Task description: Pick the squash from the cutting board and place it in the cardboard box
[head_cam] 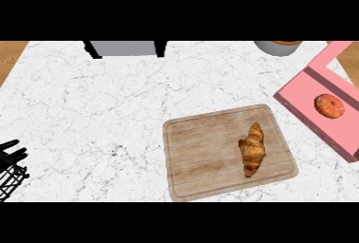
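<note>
Head view, white marbled counter (105,104). Wooden cutting board (203,156) lies right of centre, slightly rotated; the only item on it is a croissant (253,149), lengthwise along the board's right half. Squash (329,105), round and orange, sits inside the pink box (298,102) at the right edge of the view, well apart from the board's surface, with no hand touching it. The box lies at an angle just beside the board's upper right corner; cannot tell whether the two touch. Left hand (10,152) shows only at the lower left edge: black fingers released, pointing up and right, holding nothing. A black lattice shape (10,180) sits just below those fingers; cannot tell what it is. Right hand does not appear. At the far edge: a grey block with black sides (126,47), and a grey round vessel (277,47), partly cut off
</note>
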